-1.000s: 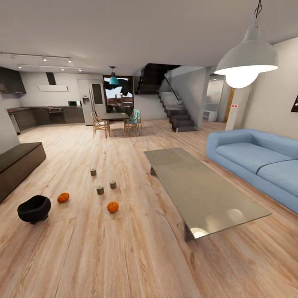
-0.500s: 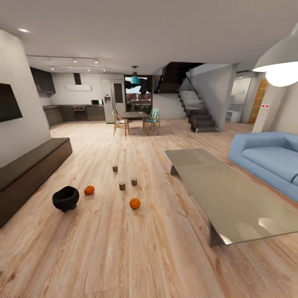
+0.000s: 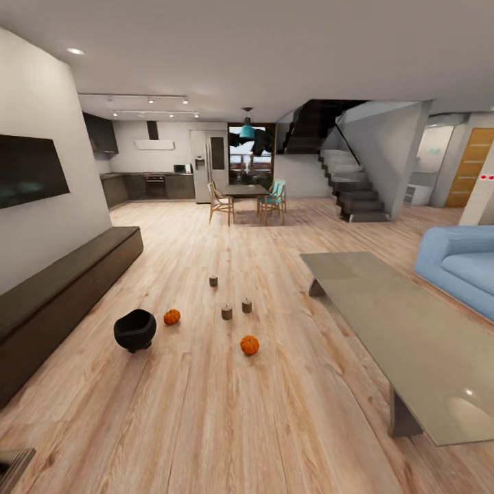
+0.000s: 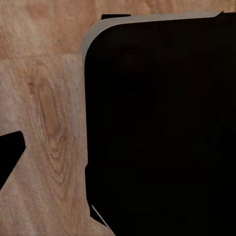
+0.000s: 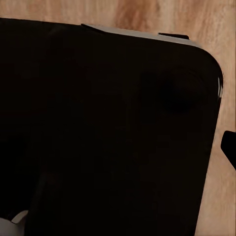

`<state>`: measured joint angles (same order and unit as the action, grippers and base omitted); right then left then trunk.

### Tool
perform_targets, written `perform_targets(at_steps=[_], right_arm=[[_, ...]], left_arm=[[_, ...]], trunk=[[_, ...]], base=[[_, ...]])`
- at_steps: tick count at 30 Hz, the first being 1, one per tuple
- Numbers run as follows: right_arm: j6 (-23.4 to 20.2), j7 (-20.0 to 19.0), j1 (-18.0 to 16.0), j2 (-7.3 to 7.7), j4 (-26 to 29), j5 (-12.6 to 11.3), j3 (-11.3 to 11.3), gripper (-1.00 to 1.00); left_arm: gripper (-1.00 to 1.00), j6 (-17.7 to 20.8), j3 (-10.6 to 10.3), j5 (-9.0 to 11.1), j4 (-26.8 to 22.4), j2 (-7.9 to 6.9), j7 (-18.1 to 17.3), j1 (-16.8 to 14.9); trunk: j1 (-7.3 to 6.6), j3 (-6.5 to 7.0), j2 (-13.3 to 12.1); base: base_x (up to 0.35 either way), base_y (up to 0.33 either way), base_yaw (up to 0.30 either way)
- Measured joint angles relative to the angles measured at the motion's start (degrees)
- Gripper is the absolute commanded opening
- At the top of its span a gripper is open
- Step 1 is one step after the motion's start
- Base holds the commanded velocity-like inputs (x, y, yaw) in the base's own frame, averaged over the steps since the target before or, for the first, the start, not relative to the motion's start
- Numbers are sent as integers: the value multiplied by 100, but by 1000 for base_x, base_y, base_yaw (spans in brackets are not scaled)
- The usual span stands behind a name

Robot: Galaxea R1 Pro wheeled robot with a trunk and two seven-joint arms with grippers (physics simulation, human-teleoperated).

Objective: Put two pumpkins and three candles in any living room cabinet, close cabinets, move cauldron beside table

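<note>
On the wood floor ahead lie two orange pumpkins (image 3: pixel 171 316) (image 3: pixel 250 344). Three squat grey-brown candles (image 3: pixel 213 280) (image 3: pixel 226 312) (image 3: pixel 246 305) stand just beyond them. A black cauldron (image 3: pixel 135 330) sits left of the farther, left pumpkin. The long, low dark-brown cabinet (image 3: pixel 65 288) runs along the left wall with its fronts shut. The glossy coffee table (image 3: pixel 405 329) stretches along the right. Both wrist views look down at a large black body (image 4: pixel 157 128) (image 5: pixel 108 132) over floorboards, with a small black wedge (image 4: pixel 10 150) (image 5: pixel 229 147) at the edge; whether the grippers are open or shut is unclear.
A blue sofa (image 3: pixel 460 264) stands behind the table at the right. A dark TV (image 3: pixel 27 170) hangs above the cabinet. Far back are a dining table with chairs (image 3: pixel 248 199), a kitchen (image 3: pixel 147 185) and a staircase (image 3: pixel 353 189). Open floor lies between me and the pumpkins.
The whole head picture has shifted: the camera has turned left, bringing the left wall, TV and more of the cabinet into view and losing the pendant lamp. The things on the floor have not moved.
</note>
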<state>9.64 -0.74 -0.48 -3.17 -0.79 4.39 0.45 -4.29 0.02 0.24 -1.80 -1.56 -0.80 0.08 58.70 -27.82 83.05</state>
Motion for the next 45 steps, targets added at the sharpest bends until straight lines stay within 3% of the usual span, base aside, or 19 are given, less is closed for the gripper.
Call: perform_targets(at_steps=[14,45], right_arm=[[17,0,0,-8,1,7,7,100],[26,1,0,-16,0,7,8,100]], left_arm=[[100,-8,-10,-7,0,0,0,2],[100,-9,-10,-24,1,7,0,2]], trunk=[[-1,0,0],[-1,0,0]], base=[[298,185,224],[342,49,274]])
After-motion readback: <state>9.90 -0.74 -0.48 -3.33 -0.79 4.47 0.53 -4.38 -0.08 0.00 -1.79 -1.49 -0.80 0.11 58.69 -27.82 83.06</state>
